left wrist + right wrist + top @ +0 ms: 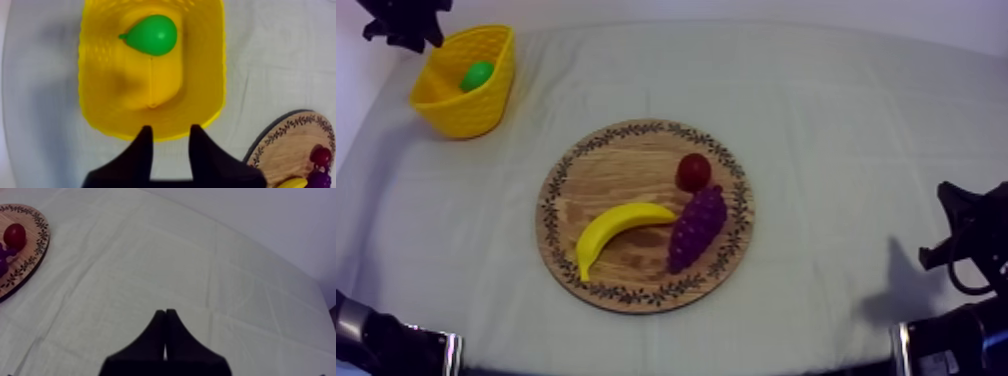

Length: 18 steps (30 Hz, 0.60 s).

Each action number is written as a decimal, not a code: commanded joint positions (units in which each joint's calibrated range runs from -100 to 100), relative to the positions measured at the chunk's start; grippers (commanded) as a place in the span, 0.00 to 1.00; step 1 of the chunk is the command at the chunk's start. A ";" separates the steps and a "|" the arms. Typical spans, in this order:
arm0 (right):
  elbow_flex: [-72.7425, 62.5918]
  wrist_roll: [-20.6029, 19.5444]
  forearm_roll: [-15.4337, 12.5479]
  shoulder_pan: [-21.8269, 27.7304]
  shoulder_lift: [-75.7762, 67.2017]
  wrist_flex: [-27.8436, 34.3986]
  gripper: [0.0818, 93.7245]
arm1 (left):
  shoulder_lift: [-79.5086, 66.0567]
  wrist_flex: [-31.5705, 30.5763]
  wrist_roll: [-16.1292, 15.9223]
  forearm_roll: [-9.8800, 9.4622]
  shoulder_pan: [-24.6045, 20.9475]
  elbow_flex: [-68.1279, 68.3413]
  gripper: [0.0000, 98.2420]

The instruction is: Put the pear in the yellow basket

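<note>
The green pear (pixel 477 75) lies inside the yellow basket (pixel 454 112) at the table's far left corner. My left gripper (pixel 171 132) hangs open above the basket's near rim (pixel 150 134), nothing between its fingers, with the pear (pixel 152 35) lying beyond it on the basket floor. In the top view that gripper (pixel 406 25) is just behind the basket. The round wooden board (pixel 576 190) sits mid-table. My right gripper (pixel 165 313) is shut on nothing, high over bare cloth to the right of the board (pixel 35 248).
On the board lie a banana (pixel 621 228), a bunch of grapes (pixel 698 228) and a small red fruit (pixel 693 172). My right arm (pixel 964 240) rests at the table's near right edge. Open cloth surrounds the board on all sides.
</note>
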 commanded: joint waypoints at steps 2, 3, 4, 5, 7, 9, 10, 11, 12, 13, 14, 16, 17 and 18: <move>-0.02 0.01 -0.02 -0.02 -0.03 0.02 0.00 | -3.38 -0.95 -0.57 -0.05 -0.24 3.20 0.12; -0.02 0.02 -0.02 -0.02 -0.03 0.02 0.00 | -4.40 -1.26 -0.59 -0.11 -0.34 4.22 0.11; -0.02 0.01 -0.02 -0.02 -0.03 0.02 0.00 | -5.43 -1.55 -0.59 -0.16 -0.44 5.24 0.10; -0.02 0.00 -0.02 -0.02 -0.03 0.02 0.00 | -6.44 -1.85 -0.57 -0.19 -0.55 6.25 0.10; -0.02 0.02 -0.02 -0.02 -0.03 0.02 0.00 | -8.44 -2.35 -0.43 -0.23 -0.67 8.14 0.09; -0.02 0.01 -0.02 -0.02 -0.03 0.02 0.00 | -10.39 -2.68 -0.15 -0.23 -0.68 9.76 0.08; -0.02 0.02 -0.02 -0.02 -0.03 0.02 0.00 | -11.36 -2.79 0.03 -0.23 -0.65 10.42 0.08; -0.02 0.02 -0.02 -0.02 -0.03 0.02 0.00 | -12.29 -2.86 0.28 -0.24 -0.61 10.95 0.07; -0.02 0.03 -0.02 -0.02 -0.03 0.02 0.00 | -13.20 -2.94 0.54 -0.25 -0.58 11.32 0.07; -0.02 0.03 -0.02 -0.02 -0.03 0.02 0.00 | -14.05 -2.99 0.62 -0.19 -0.56 11.54 0.07; -0.02 0.03 -0.02 -0.02 -0.03 0.02 0.00 | -14.82 -3.03 0.51 -0.04 -0.54 11.57 0.07; -0.02 0.04 -0.02 -0.02 -0.03 0.02 0.00 | -16.18 -3.09 -0.24 0.32 -0.56 11.70 0.06; -0.02 0.02 -0.02 -0.02 -0.03 0.02 0.00 | -16.80 -3.24 -0.96 0.55 -0.57 11.98 0.06; -0.02 0.01 -0.02 -0.02 -0.03 0.02 0.00 | -17.42 -3.37 -1.99 0.74 -0.55 12.34 0.05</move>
